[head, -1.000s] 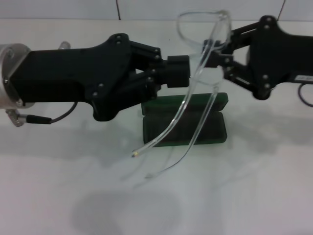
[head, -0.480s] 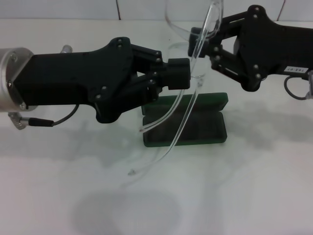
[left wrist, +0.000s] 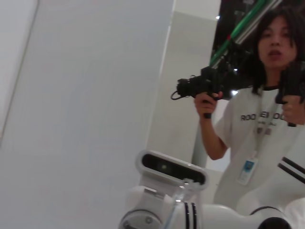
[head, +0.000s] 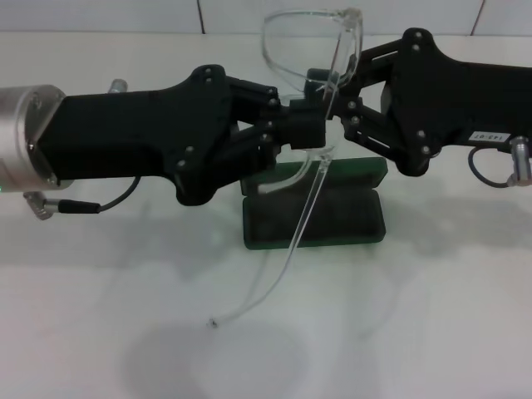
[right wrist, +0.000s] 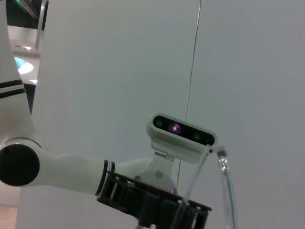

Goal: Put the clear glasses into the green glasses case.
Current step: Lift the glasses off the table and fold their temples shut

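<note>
In the head view the two hands meet above the white table [head: 416,332], over the green glasses case [head: 314,212]. The left hand [head: 309,125] comes in from 9 o'clock and the right hand [head: 332,96] from 3 o'clock. The clear glasses [head: 309,58] are held in the air between them, above the case and not touching it. One lens stands up toward 12 o'clock. One thin temple arm hangs down across the case toward 7 o'clock, with its tip over the bare table. The right hand is closed on the glasses at the bridge between the two lenses. The left hand's fingers are drawn together beside the frame, but I cannot tell if they grip it. The case lies open on the table, its dark lining facing up.
</note>
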Controlling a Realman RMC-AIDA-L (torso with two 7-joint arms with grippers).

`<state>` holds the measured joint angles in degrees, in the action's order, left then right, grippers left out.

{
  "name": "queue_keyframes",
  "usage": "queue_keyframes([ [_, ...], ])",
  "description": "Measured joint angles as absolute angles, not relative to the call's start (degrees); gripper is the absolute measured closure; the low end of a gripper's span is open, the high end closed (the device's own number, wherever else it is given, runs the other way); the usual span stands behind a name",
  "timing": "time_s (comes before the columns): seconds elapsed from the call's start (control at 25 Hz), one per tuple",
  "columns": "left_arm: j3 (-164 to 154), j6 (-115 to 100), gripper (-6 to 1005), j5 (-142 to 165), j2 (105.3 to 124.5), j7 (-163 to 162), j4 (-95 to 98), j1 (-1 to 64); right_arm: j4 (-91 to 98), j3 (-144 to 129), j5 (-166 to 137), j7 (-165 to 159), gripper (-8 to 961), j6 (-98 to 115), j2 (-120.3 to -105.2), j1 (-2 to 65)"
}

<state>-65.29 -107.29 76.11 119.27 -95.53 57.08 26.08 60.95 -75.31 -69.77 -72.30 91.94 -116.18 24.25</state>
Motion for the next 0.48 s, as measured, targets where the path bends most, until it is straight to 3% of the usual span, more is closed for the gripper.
queue_keyframes([
  [0.48, -65.3, -105.3, 933, 76.2, 119.46, -94.2, 56.9, 24.9, 60.8, -76.5, -69.6, -71.6, 854, 89.9, -116.15, 24.4],
])
